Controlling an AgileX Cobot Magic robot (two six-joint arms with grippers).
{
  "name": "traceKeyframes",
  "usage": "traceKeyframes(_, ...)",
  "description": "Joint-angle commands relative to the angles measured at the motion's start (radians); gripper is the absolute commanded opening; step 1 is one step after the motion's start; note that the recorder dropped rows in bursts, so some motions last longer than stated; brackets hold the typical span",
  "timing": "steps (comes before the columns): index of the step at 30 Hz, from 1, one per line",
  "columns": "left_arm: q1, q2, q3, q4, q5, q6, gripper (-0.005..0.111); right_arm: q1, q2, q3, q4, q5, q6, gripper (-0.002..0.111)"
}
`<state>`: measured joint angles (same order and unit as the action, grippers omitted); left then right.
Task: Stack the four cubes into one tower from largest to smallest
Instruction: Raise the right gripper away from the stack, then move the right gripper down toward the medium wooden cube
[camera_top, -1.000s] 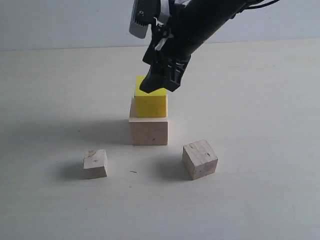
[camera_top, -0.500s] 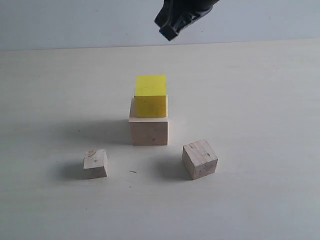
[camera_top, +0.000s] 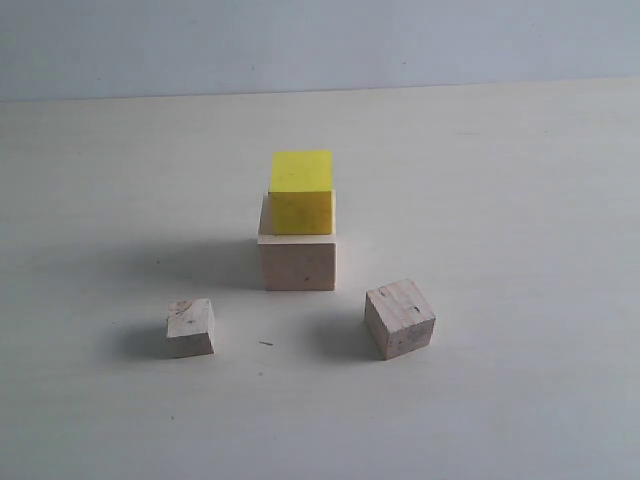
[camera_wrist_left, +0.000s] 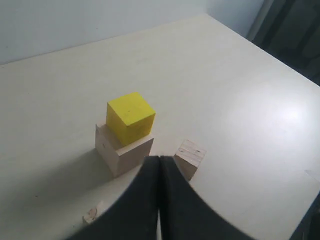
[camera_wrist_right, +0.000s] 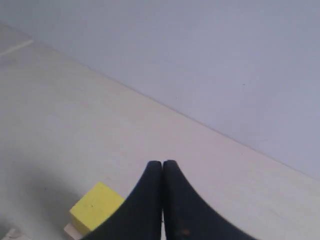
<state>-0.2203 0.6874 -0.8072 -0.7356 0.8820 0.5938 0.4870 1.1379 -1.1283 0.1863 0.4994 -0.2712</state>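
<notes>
The bright yellow cube rests on the large pale wood cube in the middle of the table. To the front right lies the greyish grainy wood cube, and the smallest bare wood cube sits at the front left. Neither gripper shows in the exterior view. In the left wrist view my left gripper is shut and empty, above the table near the pale cube, the yellow cube and the grainy cube. My right gripper is shut and empty, high above the yellow cube.
The pale table top stretches wide on all sides of the cubes, and a plain light wall stands behind it. A dark area lies beyond the table's far corner in the left wrist view.
The right arm has let go of the yellow cube, risen from it and left the exterior view. The yellow cube stays on the pale cube.
</notes>
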Motion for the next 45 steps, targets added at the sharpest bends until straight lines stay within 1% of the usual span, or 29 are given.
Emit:
traceKeyframes(1,0.000,0.001,0.075,-0.036,-0.131,-0.004,0.000,0.002,-0.204,0.183,0.005,-0.046,0.115,0.000)
traceKeyframes(3,0.000,0.001,0.115,-0.055,-0.192,-0.004,0.000,0.002,-0.239,0.239,0.005,0.009,0.157,0.000)
traceKeyframes(6,0.000,0.001,0.176,-0.066,-0.261,-0.004,0.000,0.002,-0.254,0.340,0.007,0.112,0.170,0.000)
traceKeyframes(10,0.000,0.001,0.221,-0.066,-0.293,-0.003,0.000,0.002,-0.234,0.466,0.031,0.092,0.231,0.000)
traceKeyframes(13,0.000,0.001,0.229,-0.068,-0.291,-0.003,0.000,0.002,-0.196,0.521,0.081,0.056,0.254,0.000)
traceKeyframes(15,0.000,0.001,0.229,-0.075,-0.291,-0.003,0.000,0.002,-0.157,0.529,0.161,0.054,0.200,0.000)
traceKeyframes(18,0.000,0.001,0.229,-0.095,-0.291,-0.003,0.000,0.002,-0.059,0.529,0.297,0.036,0.049,0.000)
traceKeyframes(21,0.000,0.001,0.229,-0.095,-0.284,-0.003,0.000,0.002,0.030,0.529,0.291,0.028,0.053,0.000)
traceKeyframes(25,0.000,0.001,0.229,-0.098,-0.287,-0.003,0.000,0.002,0.112,0.529,0.271,-0.067,0.046,0.000)
traceKeyframes(27,0.000,0.001,0.229,-0.098,-0.287,-0.005,0.000,0.002,0.123,0.510,0.270,-0.046,0.044,0.000)
traceKeyframes(29,0.000,0.001,0.229,-0.113,-0.290,-0.005,0.000,0.006,0.123,0.470,0.270,0.012,0.044,0.000)
traceKeyframes(30,0.000,0.001,0.229,-0.114,-0.295,-0.005,0.000,0.022,0.123,0.446,0.267,0.033,0.044,0.000)
traceKeyframes(34,0.000,0.001,0.229,-0.120,-0.297,-0.005,0.000,0.105,0.123,0.394,0.264,0.025,0.046,0.000)
traceKeyframes(36,0.000,0.001,0.229,-0.131,-0.292,-0.005,0.000,0.143,0.123,0.380,0.242,0.020,0.064,0.000)
traceKeyframes(37,0.000,0.001,0.229,-0.135,-0.290,-0.005,0.000,0.159,0.123,0.377,0.193,0.001,0.110,0.000)
traceKeyframes(40,0.000,0.001,0.229,-0.135,-0.290,-0.005,0.000,0.159,0.124,0.377,0.059,-0.009,0.223,0.000)
traceKeyframes(43,0.000,0.001,0.229,-0.138,-0.294,-0.005,0.000,0.159,0.172,0.377,-0.124,0.028,0.435,0.000)
traceKeyframes(45,0.000,0.001,0.229,-0.138,-0.296,-0.005,0.000,0.159,0.198,0.377,-0.164,0.023,0.467,0.000)
